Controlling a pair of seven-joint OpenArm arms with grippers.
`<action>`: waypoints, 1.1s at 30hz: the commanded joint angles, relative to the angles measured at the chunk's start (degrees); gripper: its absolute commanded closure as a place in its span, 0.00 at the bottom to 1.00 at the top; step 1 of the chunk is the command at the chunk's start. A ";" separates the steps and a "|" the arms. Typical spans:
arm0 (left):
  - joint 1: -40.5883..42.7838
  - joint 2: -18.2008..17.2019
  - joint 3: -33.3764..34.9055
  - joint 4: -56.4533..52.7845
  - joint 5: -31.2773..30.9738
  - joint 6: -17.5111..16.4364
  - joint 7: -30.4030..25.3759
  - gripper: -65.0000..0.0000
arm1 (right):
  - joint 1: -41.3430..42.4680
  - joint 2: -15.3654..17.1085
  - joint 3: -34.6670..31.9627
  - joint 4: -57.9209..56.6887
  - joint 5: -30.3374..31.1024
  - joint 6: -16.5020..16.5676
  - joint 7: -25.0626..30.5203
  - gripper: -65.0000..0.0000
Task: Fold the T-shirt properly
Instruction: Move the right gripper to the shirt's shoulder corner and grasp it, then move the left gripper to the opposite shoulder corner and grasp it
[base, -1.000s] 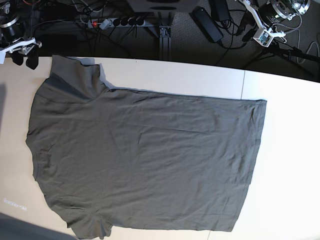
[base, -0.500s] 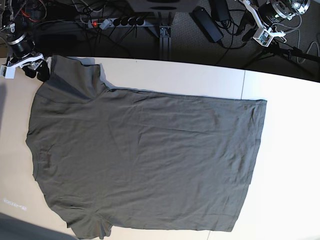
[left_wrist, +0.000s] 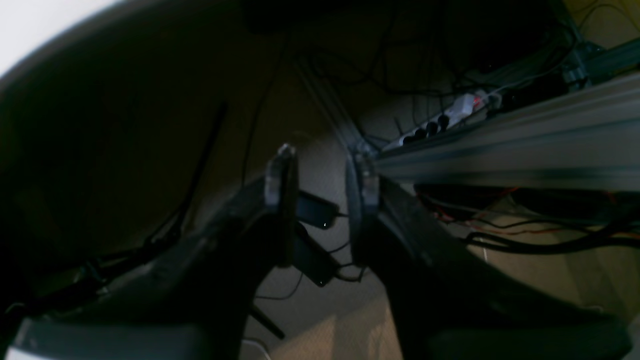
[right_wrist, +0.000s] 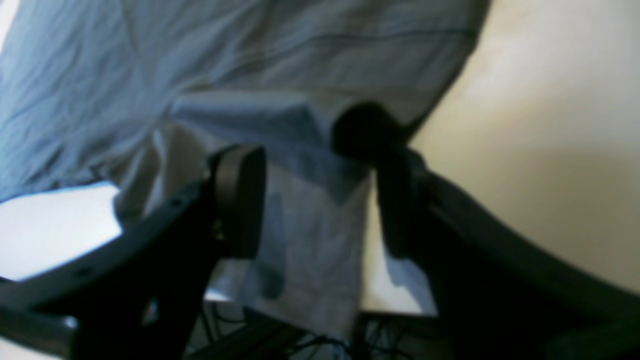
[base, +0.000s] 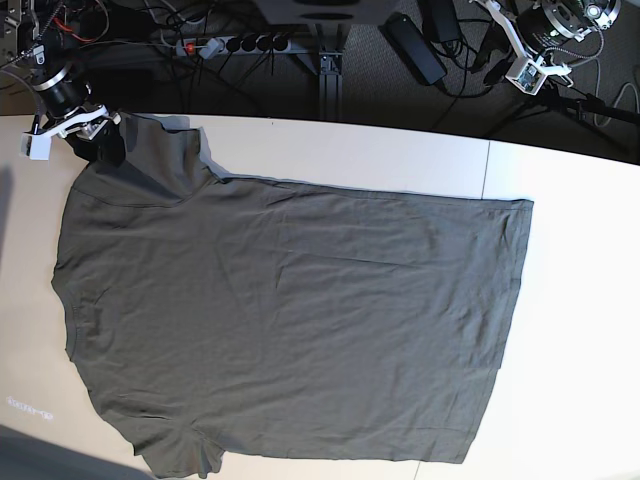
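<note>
- I see the T-shirt (base: 290, 320) spread flat on the pale worktop (base: 400, 155), filling most of the base view, collar end at the left of the frame and hem at the right.
- One short sleeve (base: 160, 155) points to the upper left of the frame, its end near the worktop's far edge; the other sleeve lies at the lower left.
- My right tool (base: 100, 145) sits in the upper left of the base view, right at the edge of that upper sleeve.
- In the right wrist view the right tool (right_wrist: 320, 200) has its fingers spread wide, with sleeve cloth (right_wrist: 300, 225) between them; I cannot tell whether either pad (right_wrist: 240, 200) touches the fabric.
- My left tool (left_wrist: 320, 200) is off the worktop, over dark floor with cables and a power strip (left_wrist: 440, 125); its fingers stand parallel with a clear gap and nothing between them.
- In the base view the left arm (base: 535, 40) is at the upper right, well apart from the shirt.
</note>
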 joint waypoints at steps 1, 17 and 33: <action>0.55 -0.50 -0.39 1.07 -0.55 -1.03 -0.74 0.69 | -1.46 -0.79 -1.88 -1.05 -2.45 1.66 -10.10 0.44; 0.50 -0.50 -10.69 3.37 -9.27 -1.07 2.03 0.69 | -1.46 -2.84 -3.39 -1.03 -2.49 2.01 -11.32 0.61; -7.87 -6.14 -18.88 7.96 -28.48 -1.07 11.58 0.42 | -1.01 -2.84 -3.37 0.17 -12.55 1.97 -8.11 1.00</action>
